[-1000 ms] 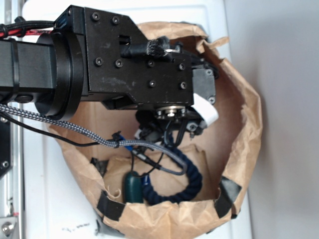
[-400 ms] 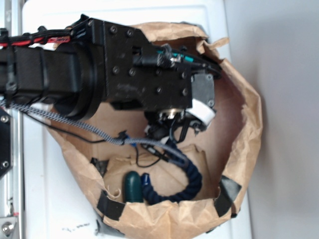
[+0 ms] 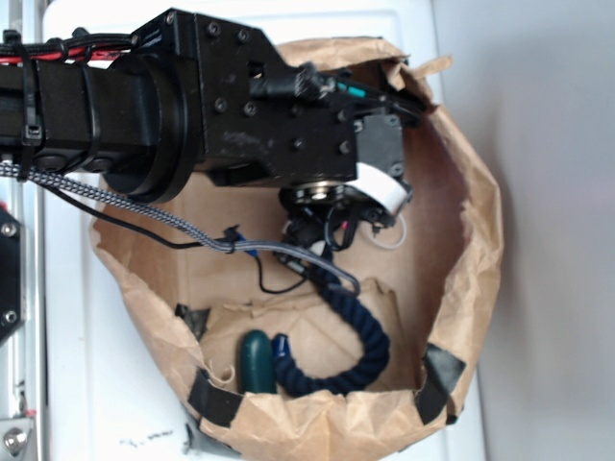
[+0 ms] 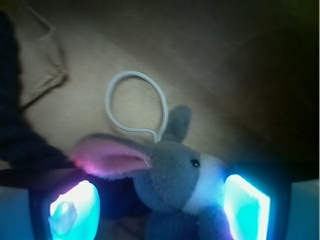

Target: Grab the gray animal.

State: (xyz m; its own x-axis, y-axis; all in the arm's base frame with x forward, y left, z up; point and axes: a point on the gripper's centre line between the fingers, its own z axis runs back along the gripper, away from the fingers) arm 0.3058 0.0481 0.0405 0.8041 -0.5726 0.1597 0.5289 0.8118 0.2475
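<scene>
The black robot pincer (image 4: 160,207) reaches down into a crumpled brown paper bag (image 3: 471,250) that sits on a white bench (image 3: 106,384). In the wrist view, the small gray plush animal with a cream face and pink inner ear (image 4: 170,177) sits right between the two glowing blue fingertips (image 4: 247,207). The right fingertip looks like it touches the cream face, and the left one is just beside the pink ear, but I cannot tell if the pincer is squeezing the toy. A thin white ring of cord (image 4: 135,102) lies on the bag floor just past the toy's head, touching its gray ear. In the outside view, a thick navy rope tail (image 3: 360,341) curls away below the pincer. A dark green oblong thing (image 3: 257,360) lies near the end of the rope.
</scene>
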